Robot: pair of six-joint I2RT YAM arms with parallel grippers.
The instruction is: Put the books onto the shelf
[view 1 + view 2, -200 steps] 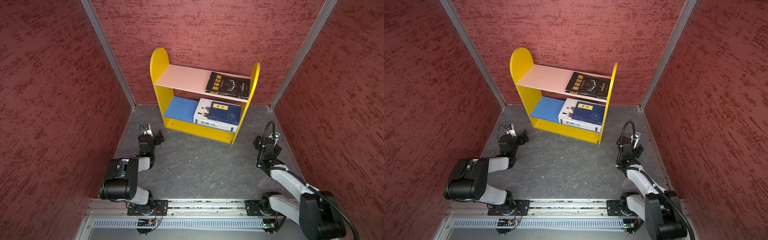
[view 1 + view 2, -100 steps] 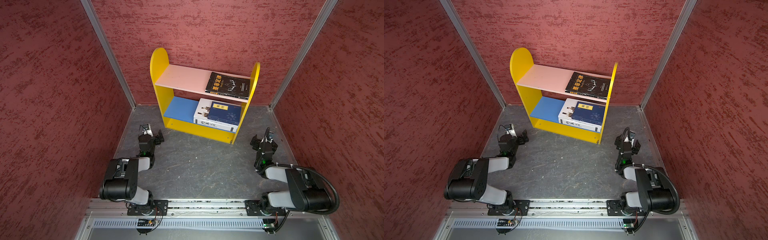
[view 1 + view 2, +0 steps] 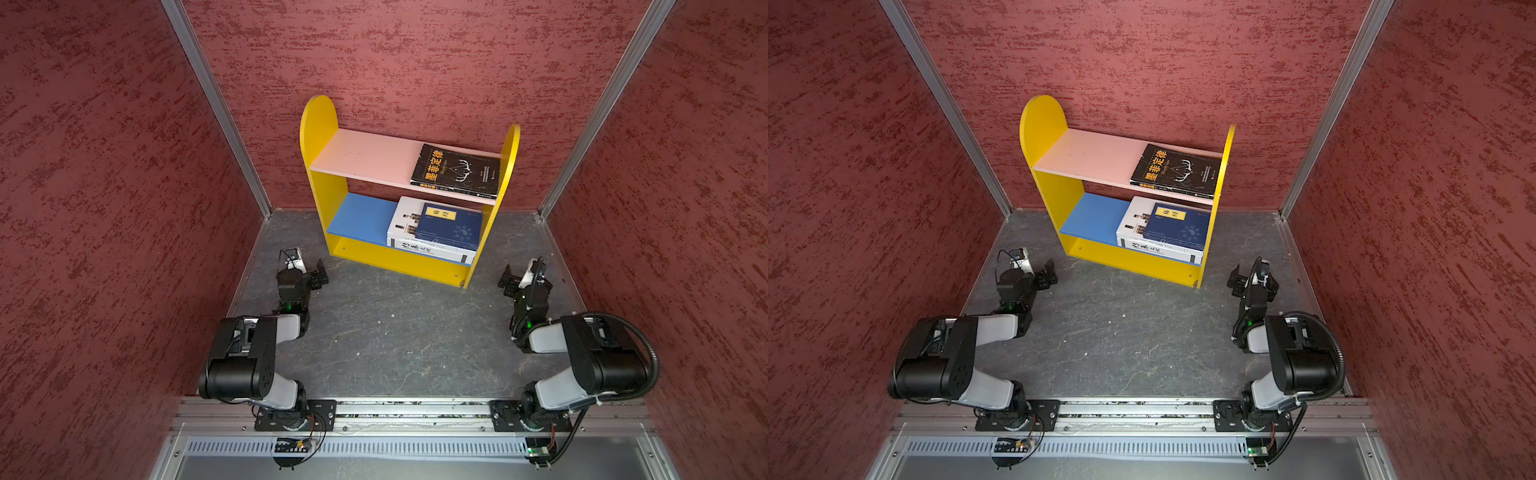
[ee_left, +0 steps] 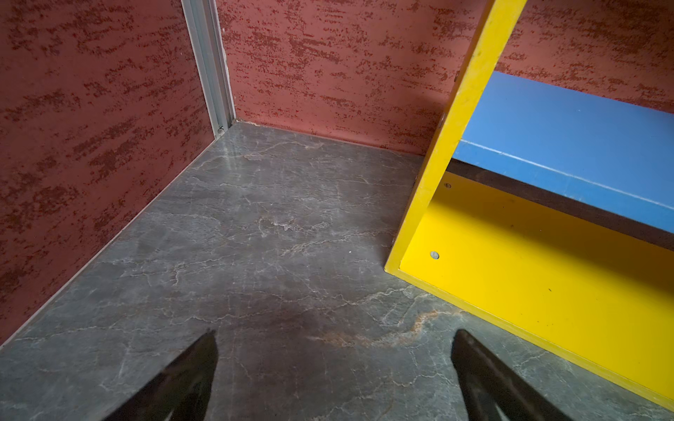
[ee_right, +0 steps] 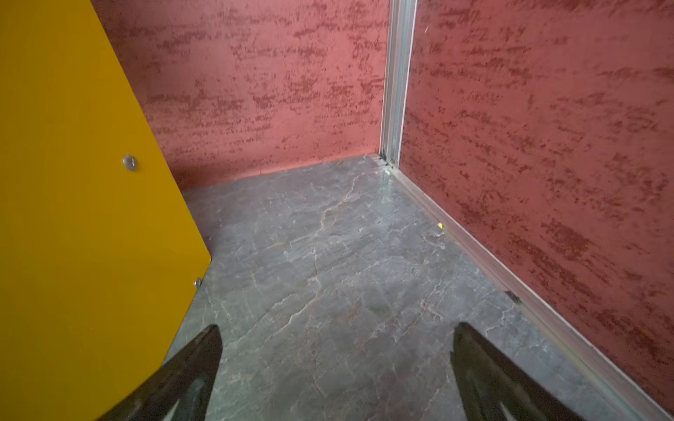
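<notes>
The shelf (image 3: 318,124) (image 3: 1042,124) stands at the back of the floor in both top views. A black book with orange characters (image 3: 457,170) (image 3: 1177,170) lies flat at the right end of the pink upper board. On the blue lower board a navy book (image 3: 451,226) (image 3: 1179,226) lies on a white book (image 3: 405,220) (image 3: 1136,220). My left gripper (image 3: 309,272) (image 4: 333,339) is open and empty, low by the shelf's front left corner (image 4: 456,145). My right gripper (image 3: 519,278) (image 5: 335,335) is open and empty, beside the shelf's right side panel (image 5: 73,182).
Red textured walls (image 3: 104,208) close in the left, back and right. Aluminium posts (image 4: 208,62) (image 5: 397,73) stand in the back corners. Both arms are folded low over the grey marbled floor (image 3: 395,332), their bases on a rail (image 3: 415,409) at the front.
The right arm has brought its elbow forward, away from the front rail, with its gripper still open by the shelf's right side. The left arm has not moved.
</notes>
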